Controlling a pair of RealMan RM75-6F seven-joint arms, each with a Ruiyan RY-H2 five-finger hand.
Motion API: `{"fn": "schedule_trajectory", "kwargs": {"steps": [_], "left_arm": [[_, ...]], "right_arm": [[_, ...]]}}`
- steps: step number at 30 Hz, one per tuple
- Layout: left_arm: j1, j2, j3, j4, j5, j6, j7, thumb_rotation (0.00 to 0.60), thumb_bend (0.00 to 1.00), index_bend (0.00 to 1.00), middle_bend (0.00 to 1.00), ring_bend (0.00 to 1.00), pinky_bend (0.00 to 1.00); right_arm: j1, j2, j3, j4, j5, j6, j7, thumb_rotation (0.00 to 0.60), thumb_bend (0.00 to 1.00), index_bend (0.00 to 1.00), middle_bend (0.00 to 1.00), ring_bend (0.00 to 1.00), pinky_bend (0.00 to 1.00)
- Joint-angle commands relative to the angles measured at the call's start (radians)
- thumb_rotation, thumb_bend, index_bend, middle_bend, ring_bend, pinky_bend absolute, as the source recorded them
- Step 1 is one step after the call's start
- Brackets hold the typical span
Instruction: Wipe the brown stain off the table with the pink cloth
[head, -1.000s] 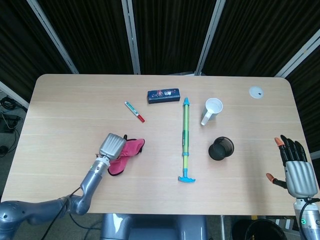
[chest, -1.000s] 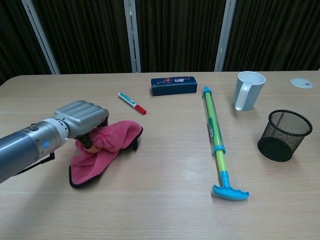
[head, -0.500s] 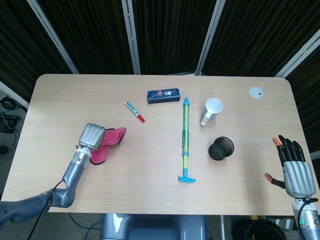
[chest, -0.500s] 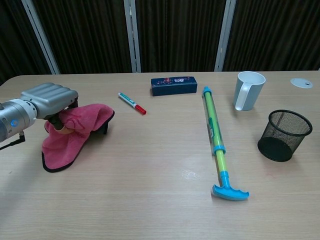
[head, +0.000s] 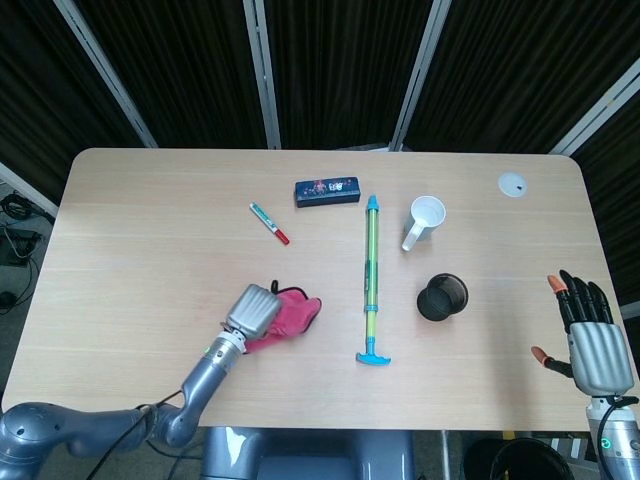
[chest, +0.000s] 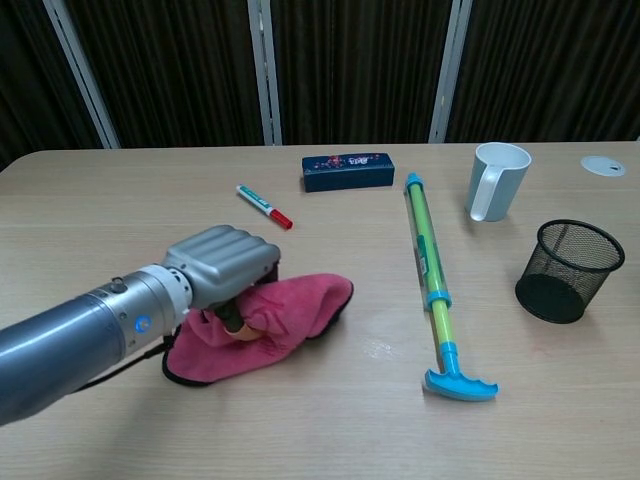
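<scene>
Near the table's (head: 120, 200) front edge, the left hand (chest: 222, 268) is gripping the pink cloth (chest: 285, 315), with the water pump (chest: 432, 280) lying just right; the right hand (head: 590, 335) is hovering spread and empty over the front right corner.

Soft cloth on matt wood
The pink cloth (chest: 285, 310) looks fuzzy; the left hand (chest: 220, 263) smooth grey metal; the surface (chest: 330, 420) pale wood-grain.
</scene>
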Motion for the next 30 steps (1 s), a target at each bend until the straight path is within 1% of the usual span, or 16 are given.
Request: {"fn": "schedule_trajectory", "kwargs": {"steps": [1,5,11,14,17,22,26,28,30], "left_arm": [[-0.013,-0.038,0.008,-0.022,0.014,0.004,0.021,0.600,0.41,0.88,0.64,0.57,0.61],[-0.016,-0.054,0.007,-0.017,0.013,0.010,0.037,0.600,0.41,0.88,0.64,0.57,0.61],[-0.005,-0.003,-0.011,0.019,-0.013,0.024,0.054,0.600,0.41,0.88,0.64,0.57,0.61],[0.014,0.048,-0.019,0.041,-0.041,0.027,0.045,0.600,0.41,0.88,0.64,0.57,0.61],[0.036,0.103,-0.009,0.058,-0.051,0.029,0.038,0.600,0.41,0.88,0.64,0.57,0.61],[0.079,0.206,0.003,0.067,-0.043,0.049,-0.010,0.600,0.41,0.88,0.64,0.57,0.60],[0.109,0.290,-0.011,0.053,-0.045,0.069,-0.060,0.600,0.41,0.88,0.64,0.57,0.60],[0.115,0.307,-0.016,0.047,-0.043,0.075,-0.073,0.600,0.41,0.88,0.64,0.57,0.61],[0.125,0.344,-0.026,0.031,-0.038,0.087,-0.098,0.600,0.41,0.88,0.64,0.57,0.60]], "right_arm": [[-0.002,0.001,0.000,0.000,0.001,0.002,0.002,0.600,0.00,0.00,0.00,0.00,0.00],[-0.004,0.004,0.000,0.001,0.000,0.005,0.006,0.600,0.00,0.00,0.00,0.00,0.00],[-0.006,0.005,-0.001,0.000,-0.001,0.007,0.009,0.600,0.00,0.00,0.00,0.00,0.00],[-0.005,0.004,-0.001,0.000,-0.003,0.007,0.002,0.600,0.00,0.00,0.00,0.00,0.00],[-0.003,0.003,0.000,-0.001,-0.004,0.004,-0.001,0.600,0.00,0.00,0.00,0.00,0.00],[-0.001,0.002,-0.002,-0.002,-0.009,0.004,-0.006,0.600,0.00,0.00,0.00,0.00,0.00],[0.000,0.002,-0.003,-0.004,-0.017,0.006,-0.011,0.600,0.00,0.00,0.00,0.00,0.00],[0.000,0.001,-0.004,-0.004,-0.019,0.007,-0.013,0.600,0.00,0.00,0.00,0.00,0.00],[0.000,-0.001,-0.005,-0.003,-0.021,0.008,-0.016,0.600,0.00,0.00,0.00,0.00,0.00]]}}
